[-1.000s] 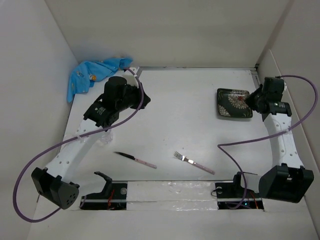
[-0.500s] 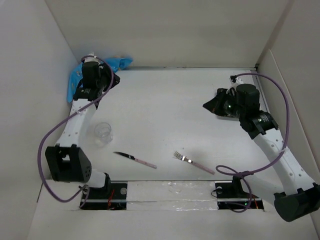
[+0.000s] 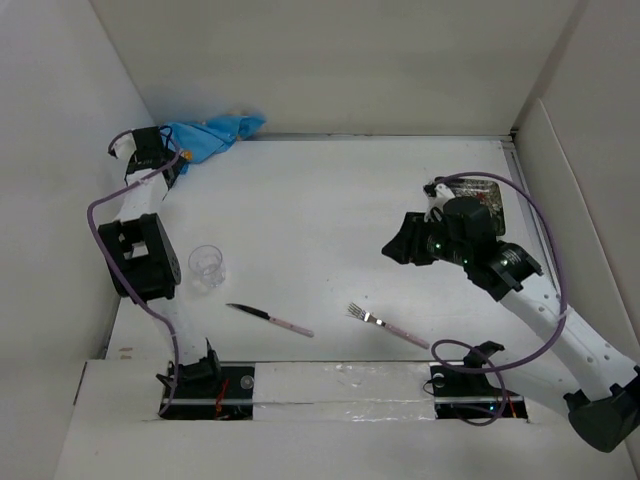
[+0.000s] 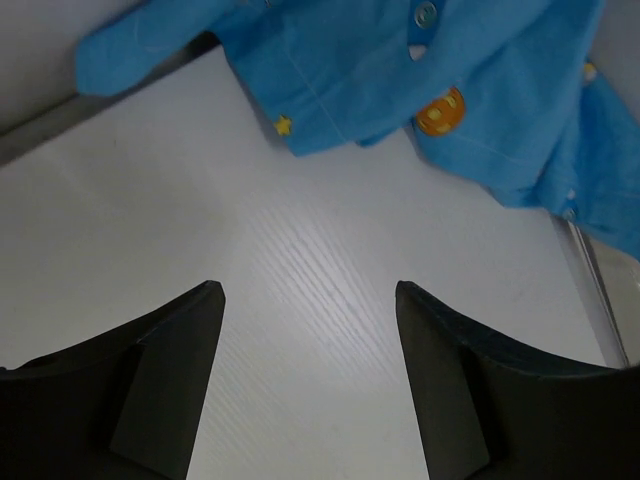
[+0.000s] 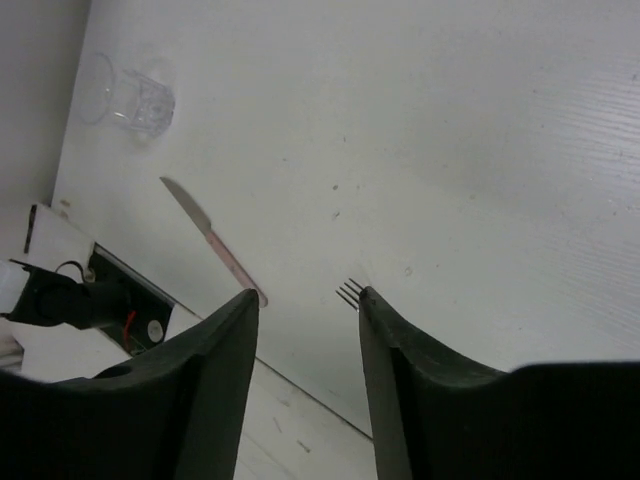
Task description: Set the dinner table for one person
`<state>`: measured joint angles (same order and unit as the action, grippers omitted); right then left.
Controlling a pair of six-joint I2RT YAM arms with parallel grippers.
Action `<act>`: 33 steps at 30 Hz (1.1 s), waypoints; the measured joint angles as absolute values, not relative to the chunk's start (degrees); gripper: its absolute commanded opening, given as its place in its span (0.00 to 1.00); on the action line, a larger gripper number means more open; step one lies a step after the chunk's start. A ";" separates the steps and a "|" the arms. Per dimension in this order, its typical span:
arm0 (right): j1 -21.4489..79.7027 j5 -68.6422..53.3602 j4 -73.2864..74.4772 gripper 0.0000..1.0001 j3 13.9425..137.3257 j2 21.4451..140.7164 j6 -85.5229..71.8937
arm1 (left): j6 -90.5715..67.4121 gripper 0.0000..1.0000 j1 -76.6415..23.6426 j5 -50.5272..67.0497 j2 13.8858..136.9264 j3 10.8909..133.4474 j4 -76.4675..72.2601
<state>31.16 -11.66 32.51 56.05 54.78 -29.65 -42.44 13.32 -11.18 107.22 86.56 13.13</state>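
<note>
White worktop (image 3: 330,190) fills the middle, under both arms. Left claw (image 4: 305,300) hangs open and empty by the blue cloth (image 4: 450,80). Right claw (image 5: 308,300) is open and empty too. Only the top view shows the plate (image 3: 495,195).

From above you see only a corner of the patterned plate (image 3: 492,192), right of frame; the right arm (image 3: 470,240) covers the rest. At upper left the left arm (image 3: 145,158) hides part of the blue cloth (image 3: 215,132), which runs off the left wrist view's top and right edges. In the right wrist view you get only the tines of the fork (image 5: 349,292); the right pincer (image 5: 306,300) hides the handle.
</note>
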 measured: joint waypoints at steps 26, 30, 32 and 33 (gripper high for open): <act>41.06 -12.86 31.57 0.54 63.20 71.94 -27.38 | -34.94 0.00 14.74 -10.83 145.73 126.82 19.03; 41.06 -11.55 30.72 0.53 64.23 72.10 -27.20 | -33.43 0.00 14.11 -9.10 143.44 122.32 15.33; 41.06 -11.14 30.28 0.53 64.95 72.55 -26.89 | -32.58 0.00 13.02 -8.01 141.14 118.83 14.72; 41.06 -11.07 30.13 0.53 65.56 72.97 -26.72 | -31.92 0.00 11.99 -7.60 139.59 116.97 14.44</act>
